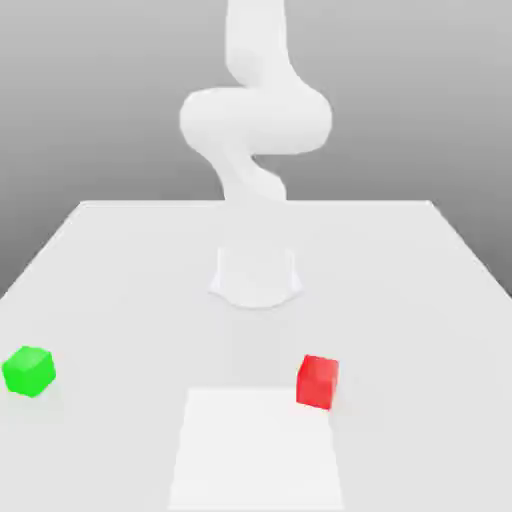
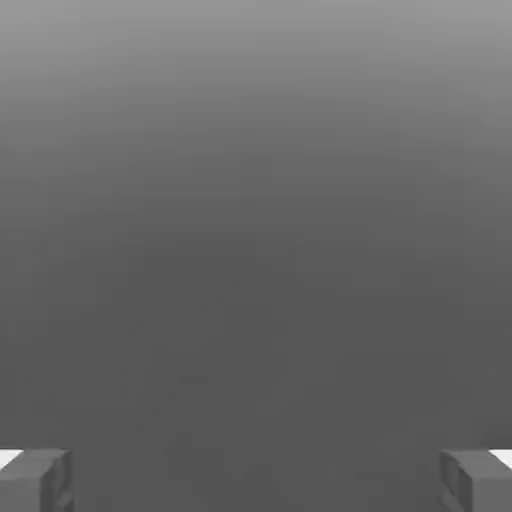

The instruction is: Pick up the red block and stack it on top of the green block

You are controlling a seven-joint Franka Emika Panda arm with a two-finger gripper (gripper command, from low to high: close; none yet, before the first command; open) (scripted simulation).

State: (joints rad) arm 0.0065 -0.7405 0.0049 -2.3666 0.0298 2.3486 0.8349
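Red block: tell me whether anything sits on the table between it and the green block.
Nothing visible does. In the exterior view the red block sits toward that view's right and the green block at its far left, both on the white table. The table surface between them is bare, apart from a brighter white patch.

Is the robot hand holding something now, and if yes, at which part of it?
Nothing is held: the hand is open, with nothing between its fingertips.
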